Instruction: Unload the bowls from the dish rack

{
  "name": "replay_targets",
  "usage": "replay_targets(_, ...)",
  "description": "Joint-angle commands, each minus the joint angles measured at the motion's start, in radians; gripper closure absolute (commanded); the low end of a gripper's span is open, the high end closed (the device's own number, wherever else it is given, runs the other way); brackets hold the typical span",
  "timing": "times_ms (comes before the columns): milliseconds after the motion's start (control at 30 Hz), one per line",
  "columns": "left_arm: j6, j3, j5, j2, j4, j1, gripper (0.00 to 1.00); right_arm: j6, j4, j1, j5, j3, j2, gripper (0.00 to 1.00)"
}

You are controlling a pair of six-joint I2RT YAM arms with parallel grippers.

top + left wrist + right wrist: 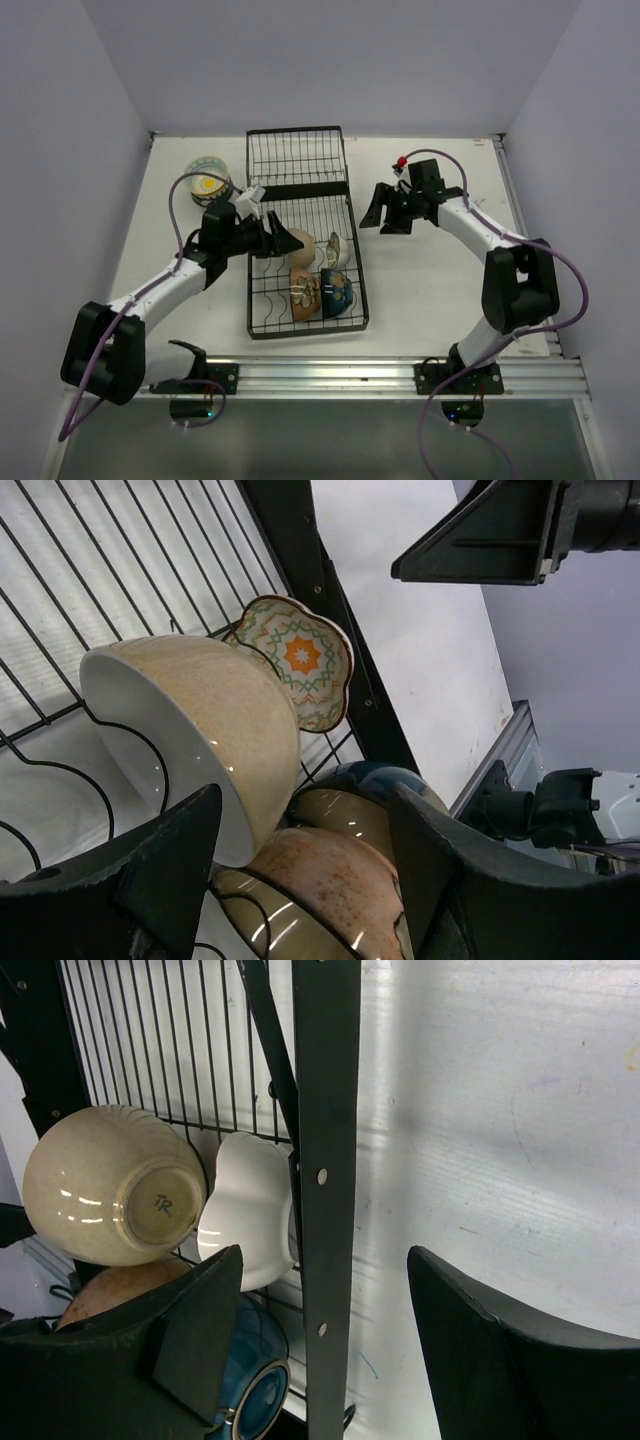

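Observation:
The black wire dish rack (262, 262) lies mid-table. Its near section holds a beige bowl (297, 241), a small patterned bowl (334, 247), a brown speckled bowl (304, 291) and a blue bowl (338, 291). My left gripper (268, 236) hangs open at the rack's left side, just short of the beige bowl (200, 720); the brown bowl (330, 880) shows between its fingers. My right gripper (380, 218) is open just right of the rack, its jaws pointing toward the rack's side rail (325, 1160). Neither gripper holds anything.
A patterned bowl (208, 178) stands on the table left of the rack's far section. The rack's far section (296, 155) holds nothing. A metal rail (400, 375) runs along the near edge, and walls close the left, back and right.

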Motion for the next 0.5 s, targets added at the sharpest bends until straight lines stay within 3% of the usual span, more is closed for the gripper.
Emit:
replay_targets(0,-0.059,-0.048,0.032,0.038,0.17,-0.006,0.3,0.001,-0.047,-0.003,0.028,0.052,0.009,0.29)
replay_targets(333,-0.179,-0.117,0.05,0.164,0.426,-0.011,0.37,0.018,-0.066,-0.003,0.043,0.073,0.017,0.29)
replay_targets(467,-0.231,-0.127,0.05,0.207,0.506,-0.015,0.5,0.01,-0.088,-0.003,0.049,0.084,0.018,0.29)
